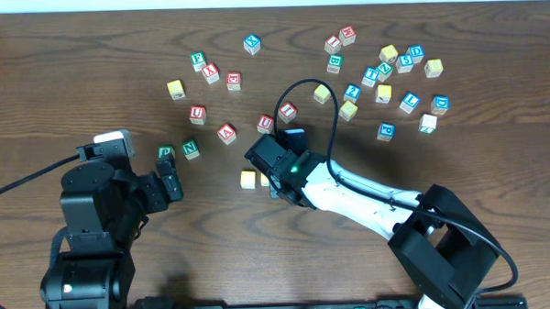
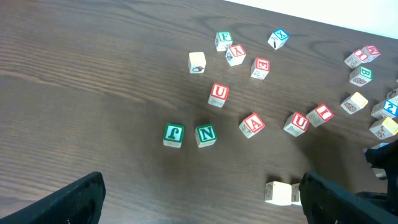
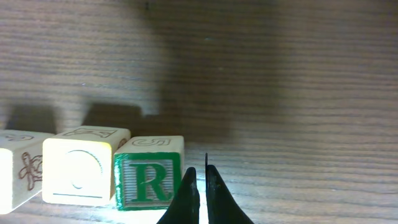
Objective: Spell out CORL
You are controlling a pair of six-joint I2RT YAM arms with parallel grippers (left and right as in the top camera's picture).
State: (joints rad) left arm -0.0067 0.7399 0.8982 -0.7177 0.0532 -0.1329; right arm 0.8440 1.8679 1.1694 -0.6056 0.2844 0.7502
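Right gripper (image 3: 199,176) closed, beside R block (image 3: 148,181)

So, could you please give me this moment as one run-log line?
row: unread block, O block, R block | right claw: shut, empty, beside R block | left claw: open, empty | word: unfinished

Green N block (image 2: 206,134) on dark wooden table (image 2: 74,93) (grain visible).

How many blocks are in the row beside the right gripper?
3: the green R block nearest the right gripper, an O block left of it, then a third block cut off at the frame edge. More may be hidden beyond.
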